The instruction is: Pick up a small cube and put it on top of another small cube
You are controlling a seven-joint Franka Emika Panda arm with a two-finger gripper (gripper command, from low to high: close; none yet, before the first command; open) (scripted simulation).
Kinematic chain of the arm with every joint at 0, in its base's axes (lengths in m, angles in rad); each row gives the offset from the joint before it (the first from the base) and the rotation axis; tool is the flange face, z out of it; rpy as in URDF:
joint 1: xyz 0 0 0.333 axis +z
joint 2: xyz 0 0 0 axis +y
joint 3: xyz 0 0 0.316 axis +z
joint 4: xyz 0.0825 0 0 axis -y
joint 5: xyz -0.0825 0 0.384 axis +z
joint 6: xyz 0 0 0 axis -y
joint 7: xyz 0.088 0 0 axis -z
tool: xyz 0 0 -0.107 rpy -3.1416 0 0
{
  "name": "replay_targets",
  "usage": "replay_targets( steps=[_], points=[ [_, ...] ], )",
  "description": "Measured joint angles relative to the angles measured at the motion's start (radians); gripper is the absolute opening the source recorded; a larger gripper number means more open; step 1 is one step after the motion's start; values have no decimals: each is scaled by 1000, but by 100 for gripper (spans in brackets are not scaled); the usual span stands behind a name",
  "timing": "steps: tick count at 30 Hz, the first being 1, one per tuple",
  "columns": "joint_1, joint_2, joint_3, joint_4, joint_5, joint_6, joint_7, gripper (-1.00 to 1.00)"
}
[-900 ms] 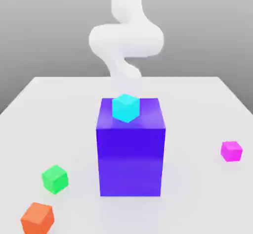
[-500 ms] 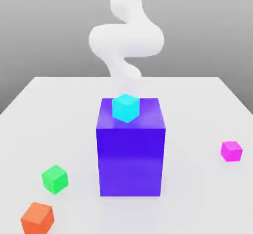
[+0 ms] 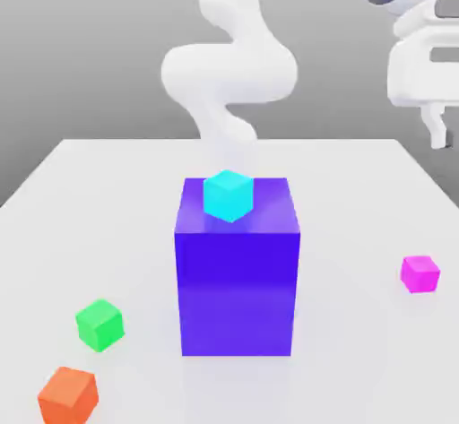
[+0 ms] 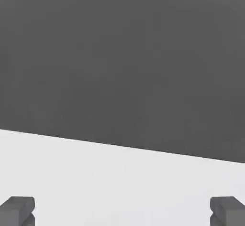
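- The arm (image 3: 229, 73) is smooth, glossy white, with rounded tubular links.
- The hand (image 3: 421, 73) is blocky white with a dark collar.
- The fingertips (image 4: 19, 209) are dark grey, squared pads.

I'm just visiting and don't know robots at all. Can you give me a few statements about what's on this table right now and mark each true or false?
1. The cyan cube sits on top of the big blue-violet block. True.
2. The magenta cube is stacked on the green cube. False: they lie apart on the table, on opposite sides of the block.
3. The gripper is open and holds nothing. True.
4. The orange cube is on the exterior view's right. False: it is on the left, near the green cube.
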Motion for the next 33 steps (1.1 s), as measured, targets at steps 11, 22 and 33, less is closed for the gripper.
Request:
replay_targets(
  steps=[11, 22, 33],
  points=[
    [-7, 236, 164, -87, -101, 113, 258, 0],
    [103, 470, 171, -171, -281, 220, 571, 0],
    [413, 726, -199, -107, -706, 358, 930, -100]
  ],
)
